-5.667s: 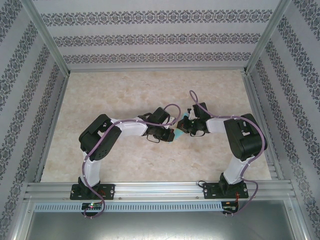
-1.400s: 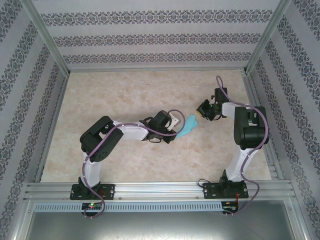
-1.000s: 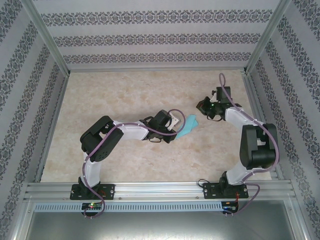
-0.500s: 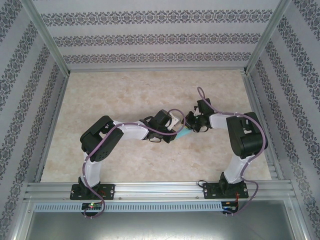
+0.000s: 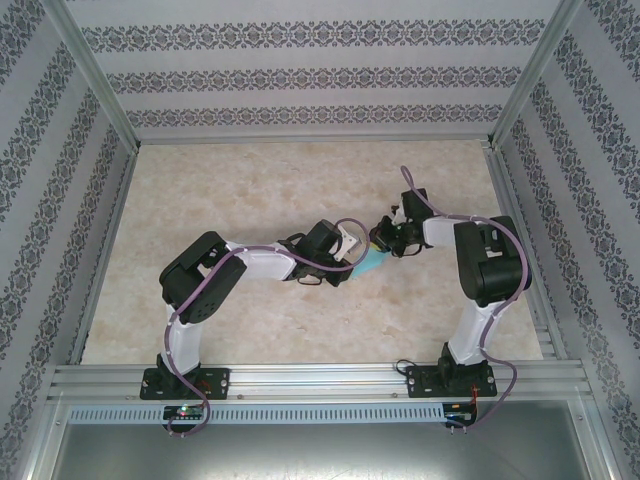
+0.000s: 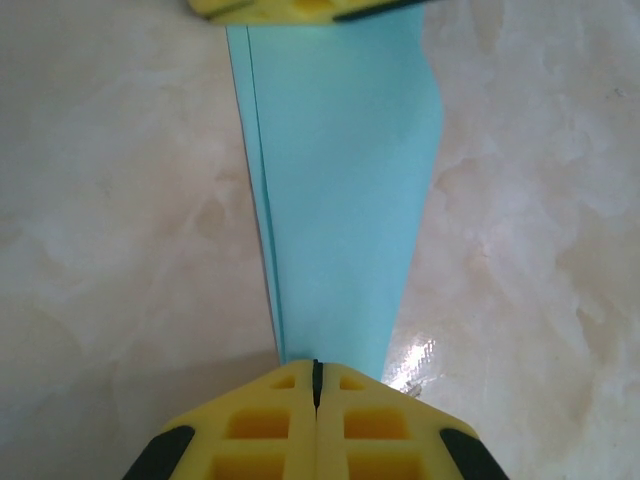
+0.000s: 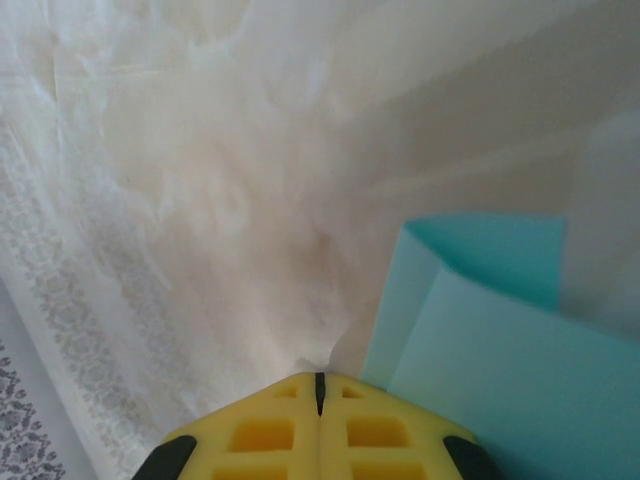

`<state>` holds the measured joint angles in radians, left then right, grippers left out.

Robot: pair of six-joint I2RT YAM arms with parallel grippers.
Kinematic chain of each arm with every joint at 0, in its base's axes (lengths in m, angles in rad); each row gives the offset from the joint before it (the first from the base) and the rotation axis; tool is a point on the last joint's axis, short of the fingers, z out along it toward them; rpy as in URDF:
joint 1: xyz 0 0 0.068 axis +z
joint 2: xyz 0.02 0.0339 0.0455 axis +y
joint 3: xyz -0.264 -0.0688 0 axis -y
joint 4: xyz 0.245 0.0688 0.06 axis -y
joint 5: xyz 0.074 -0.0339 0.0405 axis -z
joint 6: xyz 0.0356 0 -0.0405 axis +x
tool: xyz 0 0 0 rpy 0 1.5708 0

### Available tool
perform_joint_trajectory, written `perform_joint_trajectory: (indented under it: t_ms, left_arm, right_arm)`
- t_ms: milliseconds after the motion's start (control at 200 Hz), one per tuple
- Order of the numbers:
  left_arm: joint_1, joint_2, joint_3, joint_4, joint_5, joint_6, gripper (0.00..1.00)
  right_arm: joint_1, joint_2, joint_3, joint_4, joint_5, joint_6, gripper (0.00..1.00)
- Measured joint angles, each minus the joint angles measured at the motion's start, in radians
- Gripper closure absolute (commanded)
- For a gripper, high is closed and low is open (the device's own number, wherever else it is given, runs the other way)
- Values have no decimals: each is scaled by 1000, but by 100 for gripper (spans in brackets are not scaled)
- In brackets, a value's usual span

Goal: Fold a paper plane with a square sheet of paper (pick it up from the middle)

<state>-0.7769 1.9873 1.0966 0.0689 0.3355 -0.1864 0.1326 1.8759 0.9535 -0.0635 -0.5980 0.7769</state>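
The turquoise paper (image 5: 372, 263) lies on the table, folded into a narrow tapering dart with creased layers. In the left wrist view the folded paper (image 6: 340, 180) runs away from my left gripper (image 6: 316, 365), which is shut, its tips resting on the narrow end. From above, the left gripper (image 5: 355, 264) sits at the paper's near-left end. My right gripper (image 5: 383, 243) is shut at the wide far end; its yellow fingers (image 6: 290, 8) cross the top of the left wrist view. The right wrist view has the right gripper (image 7: 320, 378) just beside the paper's raised edge (image 7: 500, 330).
The pale marbled tabletop (image 5: 260, 190) stretches around both arms. Patterned walls (image 5: 320, 80) and metal frame posts (image 5: 105, 110) enclose the table on three sides. An aluminium rail (image 5: 320, 380) runs along the near edge by the arm bases.
The right arm has swung back from a little farther right to the paper's wide end. The left arm and the paper have stayed put.
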Motion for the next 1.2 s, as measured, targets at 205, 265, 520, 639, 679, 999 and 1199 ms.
perform_joint_trajectory:
  t_ms: [205,265,520,639,679,999,1199]
  left_arm:
    - [1,-3,-4,2,0,0,96]
    - [1,-3,-5,2,1,0,96]
    - [7,-20,-21,-5,16,0,93]
    - [12,-26,-9,-39,37,-6,89]
    - [13,-26,-2,-55,47,-10,88]
    - [15,-28,89,-260,111,-71,63]
    - [13,-49,112,-350,94,-88,51]
  right_arm:
    - [-69,29,37,42,40,2,100]
    - [-86,34,42,59,60,3,100]
    - [-110,51,68,69,78,5,100]
    - [-124,51,79,68,85,5,99]
    - [-124,49,79,68,85,4,97]
    - [-121,-146,29,-6,47,-53,71]
    - [-108,-303,-53,-77,35,-102,60]
